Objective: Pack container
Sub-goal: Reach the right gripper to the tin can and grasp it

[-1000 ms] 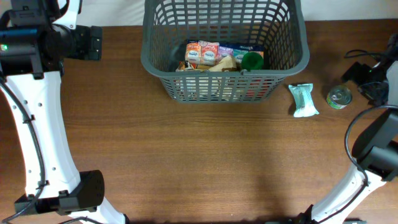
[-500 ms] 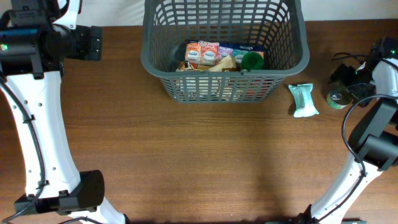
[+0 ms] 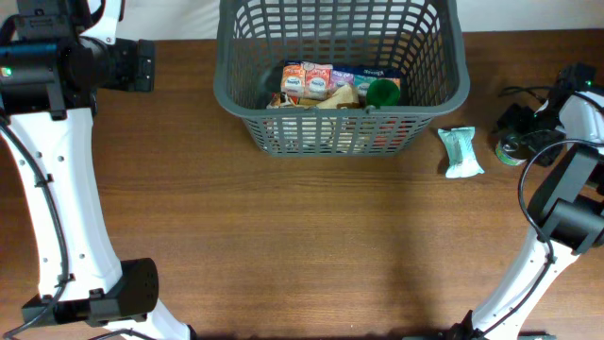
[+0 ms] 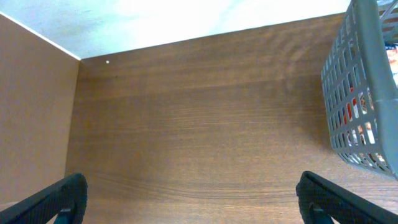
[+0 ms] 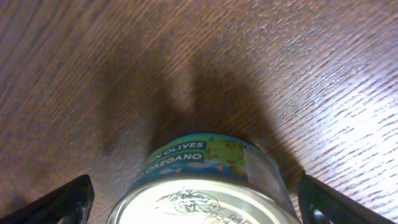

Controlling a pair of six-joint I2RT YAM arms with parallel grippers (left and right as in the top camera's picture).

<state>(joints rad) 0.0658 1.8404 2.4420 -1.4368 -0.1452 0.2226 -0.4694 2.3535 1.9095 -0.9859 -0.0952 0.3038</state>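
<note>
The dark grey basket stands at the table's far middle and holds several grocery packs and a green-lidded jar. Its lattice wall shows at the right of the left wrist view. A small metal can of olives stands on the table right of the basket. My right gripper is open, with one finger on each side of the can and a gap to it; in the overhead view it partly covers the can. My left gripper is open and empty, far left of the basket.
A pale green packet lies on the table between the basket and the can. A black cable runs behind the right arm. The table's left edge and a white wall show in the left wrist view.
My right gripper has moved left and down from beside the can to over it, and now hides part of it. The left arm and the basket have not moved.
</note>
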